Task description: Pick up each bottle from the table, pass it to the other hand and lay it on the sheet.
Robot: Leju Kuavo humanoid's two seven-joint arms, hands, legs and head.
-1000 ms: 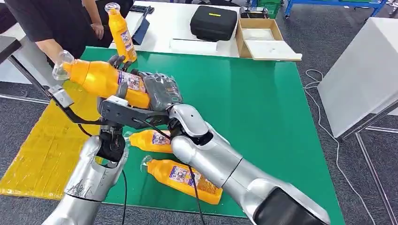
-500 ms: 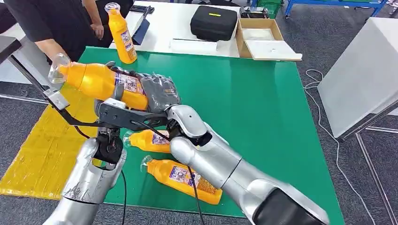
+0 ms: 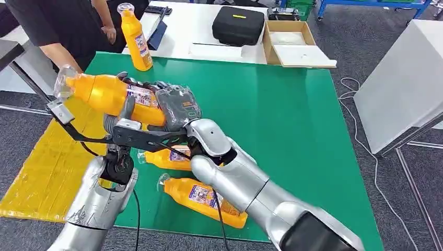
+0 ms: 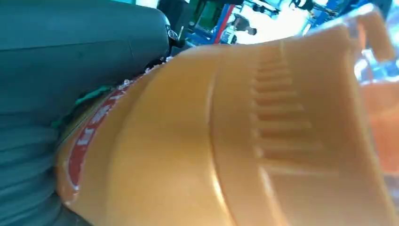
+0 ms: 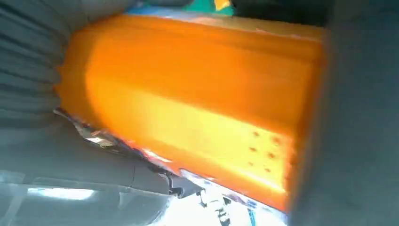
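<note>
Green table [image 3: 292,120], yellow sheet [image 3: 47,167] at left: both hands, right [image 3: 175,107] and left [image 3: 123,117], grasp one bottle [image 3: 107,94] mid-air, caught mid-handover toward the sheet.

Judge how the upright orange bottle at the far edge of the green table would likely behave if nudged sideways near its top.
The upright bottle is tall on a narrow base, so it would probably tip rather than slide. Its moulded plastic body looks stiff, unlikely to buckle. Once down, its flattish sides may stop it rolling, as with the lying bottles.
</note>
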